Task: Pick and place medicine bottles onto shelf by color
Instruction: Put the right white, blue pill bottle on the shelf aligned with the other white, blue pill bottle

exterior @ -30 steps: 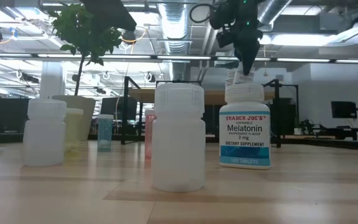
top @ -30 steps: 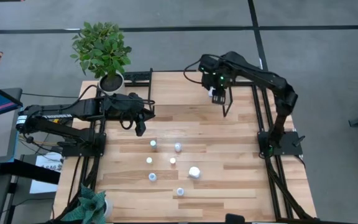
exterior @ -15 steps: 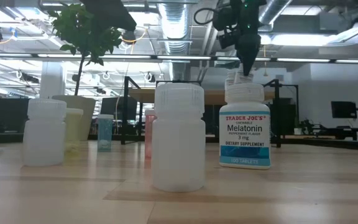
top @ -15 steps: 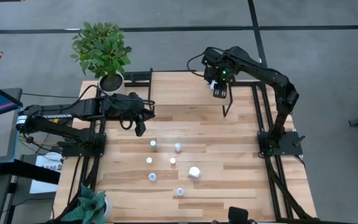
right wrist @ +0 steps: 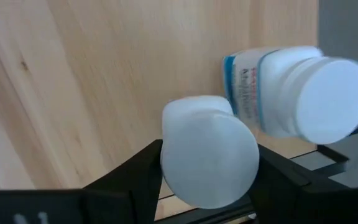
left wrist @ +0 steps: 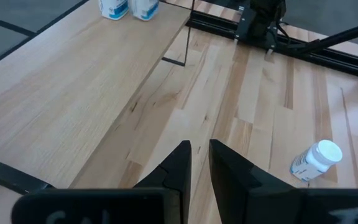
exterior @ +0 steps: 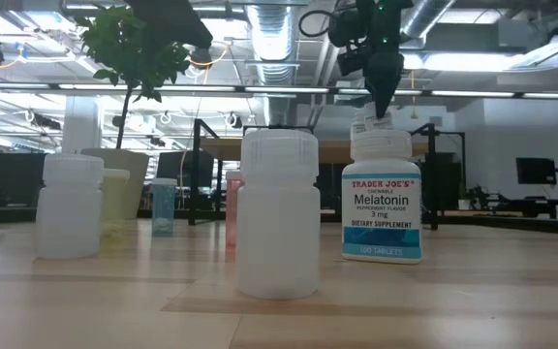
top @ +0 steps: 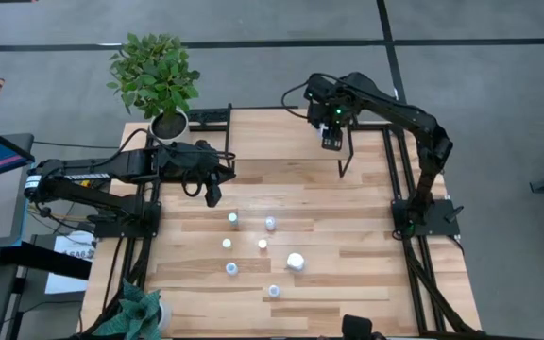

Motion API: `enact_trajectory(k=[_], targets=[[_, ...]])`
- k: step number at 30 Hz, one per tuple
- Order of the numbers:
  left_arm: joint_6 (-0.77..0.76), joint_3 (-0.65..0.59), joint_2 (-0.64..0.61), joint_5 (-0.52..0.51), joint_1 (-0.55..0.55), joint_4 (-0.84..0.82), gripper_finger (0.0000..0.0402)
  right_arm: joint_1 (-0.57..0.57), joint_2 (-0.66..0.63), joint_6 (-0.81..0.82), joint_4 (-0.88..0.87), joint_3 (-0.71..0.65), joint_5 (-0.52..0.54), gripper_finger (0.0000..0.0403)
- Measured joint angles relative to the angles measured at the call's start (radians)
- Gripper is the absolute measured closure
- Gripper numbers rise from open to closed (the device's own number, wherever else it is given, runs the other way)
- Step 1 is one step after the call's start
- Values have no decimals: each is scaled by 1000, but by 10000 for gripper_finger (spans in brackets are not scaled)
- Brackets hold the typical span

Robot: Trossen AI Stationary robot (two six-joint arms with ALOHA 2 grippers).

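High view — straight down over the table (top: 348, 246). Low view level at tabletop, near bottles; wrist views close — all share the table.

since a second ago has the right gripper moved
Yes. In the high view the right gripper sits closer to the table's far edge than before.

Bottles sitting mid-table, shelf lying at the far edge

Seven bottles (top: 295, 261) are standing clustered between both arms; two more bottles (right wrist: 300, 91) are resting on the shelf (left wrist: 92, 87), beneath the right gripper (top: 331, 143).
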Motion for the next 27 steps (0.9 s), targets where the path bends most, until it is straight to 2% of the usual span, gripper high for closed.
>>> enact_trajectory(k=[19, 27], targets=[[-2, 0, 0, 0, 0, -15, 359, 14, -2, 7, 1, 0, 3, 174], [-4, 0, 0, 0, 0, -16, 359, 14, -2, -85, 3, 0, 9, 174]])
